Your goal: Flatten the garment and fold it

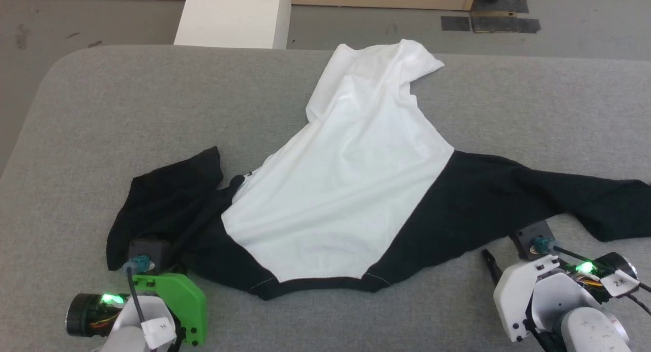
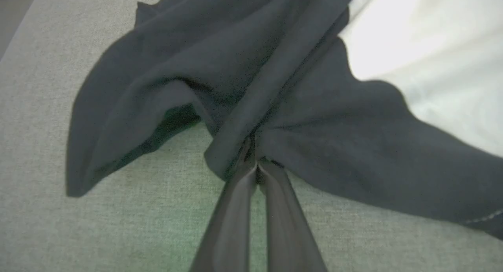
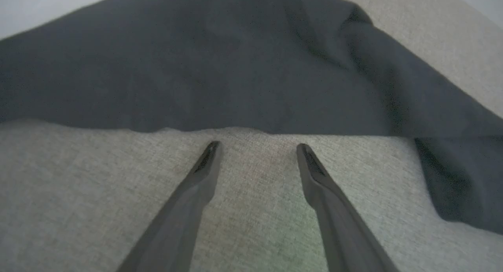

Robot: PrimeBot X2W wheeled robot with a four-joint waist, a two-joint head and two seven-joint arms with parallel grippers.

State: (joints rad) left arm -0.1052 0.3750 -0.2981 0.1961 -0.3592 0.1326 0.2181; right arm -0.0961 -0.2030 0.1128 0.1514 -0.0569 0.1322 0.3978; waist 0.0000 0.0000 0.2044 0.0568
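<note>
Flattening is judged in hand. The white cloth shirt with black sleeves [image 1: 346,189] is clamped by 1 bunched sleeve at the tips of the left gripper [image 2: 256,168]. The right gripper [image 3: 258,147] is held parted, the other sleeve's edge just ahead; seizing it is required next.

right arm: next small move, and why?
Probably ease the right end effector forward to the near edge of the right black sleeve and close. Its fingers stand open over the bare grey tabletop, just short of that edge, while the left end effector is shut on the left black sleeve of the shirt.
</note>
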